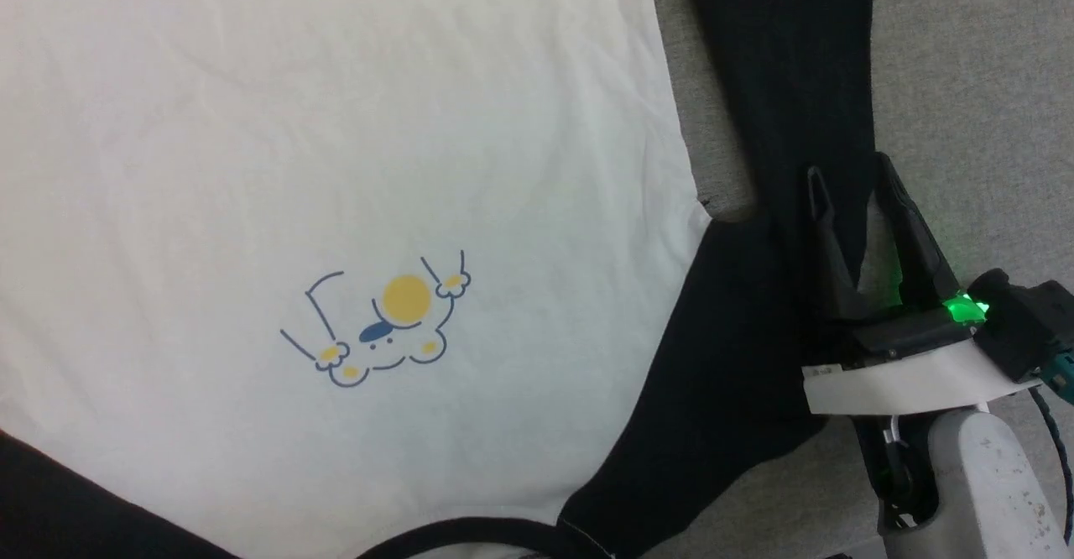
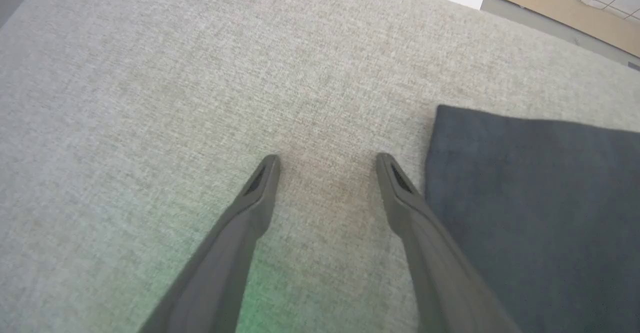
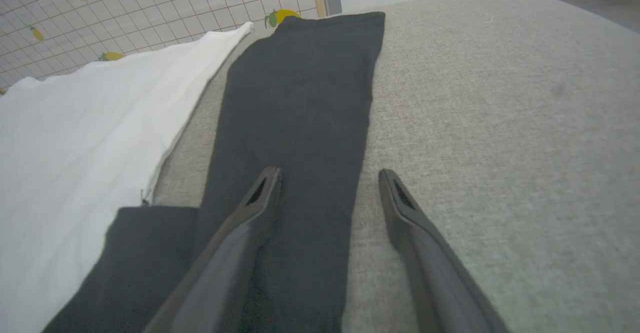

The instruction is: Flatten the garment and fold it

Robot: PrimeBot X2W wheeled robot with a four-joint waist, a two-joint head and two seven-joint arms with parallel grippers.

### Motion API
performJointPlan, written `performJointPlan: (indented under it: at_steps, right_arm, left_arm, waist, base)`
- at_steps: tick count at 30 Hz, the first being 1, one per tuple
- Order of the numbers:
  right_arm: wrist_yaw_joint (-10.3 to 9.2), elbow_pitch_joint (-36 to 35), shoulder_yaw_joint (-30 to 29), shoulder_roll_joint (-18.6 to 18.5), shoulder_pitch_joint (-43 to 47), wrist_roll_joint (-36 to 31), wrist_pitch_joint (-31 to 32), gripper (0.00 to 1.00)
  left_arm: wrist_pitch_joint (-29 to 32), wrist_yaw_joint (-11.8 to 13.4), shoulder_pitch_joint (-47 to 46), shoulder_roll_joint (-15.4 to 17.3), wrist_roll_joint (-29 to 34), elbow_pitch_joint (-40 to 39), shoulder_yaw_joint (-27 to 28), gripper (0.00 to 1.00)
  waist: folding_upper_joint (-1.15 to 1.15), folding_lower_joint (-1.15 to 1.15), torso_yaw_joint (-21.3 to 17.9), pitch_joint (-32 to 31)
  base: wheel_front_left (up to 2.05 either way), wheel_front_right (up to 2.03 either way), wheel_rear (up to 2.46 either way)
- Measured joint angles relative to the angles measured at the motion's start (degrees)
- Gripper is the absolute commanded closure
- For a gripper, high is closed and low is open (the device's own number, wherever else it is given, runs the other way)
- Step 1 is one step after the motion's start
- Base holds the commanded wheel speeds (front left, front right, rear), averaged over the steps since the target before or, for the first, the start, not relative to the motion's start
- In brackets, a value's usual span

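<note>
Shirt (image 1: 336,122) lies flat on the grey cloth top (image 2: 150,73); right gripper (image 3: 328,171) wide open, empty, over the black sleeve (image 3: 300,98) edge; left gripper (image 2: 327,157) open, empty

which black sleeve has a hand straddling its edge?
The sleeve on the robot's right, alongside the white body: the open right hand straddles its outer edge. The left hand hovers over bare grey cover, beside the other sleeve.

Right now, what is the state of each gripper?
Left gripper: open, holding nothing, over the grey surface.
Right gripper: open, holding nothing, over the black sleeve.
</note>
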Motion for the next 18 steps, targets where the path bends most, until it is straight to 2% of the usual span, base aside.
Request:
performJointPlan:
  at_steps: [7, 18]
  right_arm:
    - [0.0, 0.0, -0.56, -0.11, -0.34, -0.77, 0.19, 0.0]
    - [0.0, 0.98, -0.52, -0.05, 0.05, -1.2, 1.6, 0.0]
  left_arm:
    - [-4.12, -3.21, -2.09, -1.7, -1.31, 0.11, -3.08, 0.0]
    - [-8.33, -7.27, -7.57, -3.21, 0.35, 5.38, -9.34, 0.0]
  waist:
    - [0.0, 0.0, 1.08, -0.16]
    - [0.0, 0.0, 1.94, -5.37]
  base:
    - [0.0, 0.0, 0.0]
    - [0.0, 0.0, 0.0]
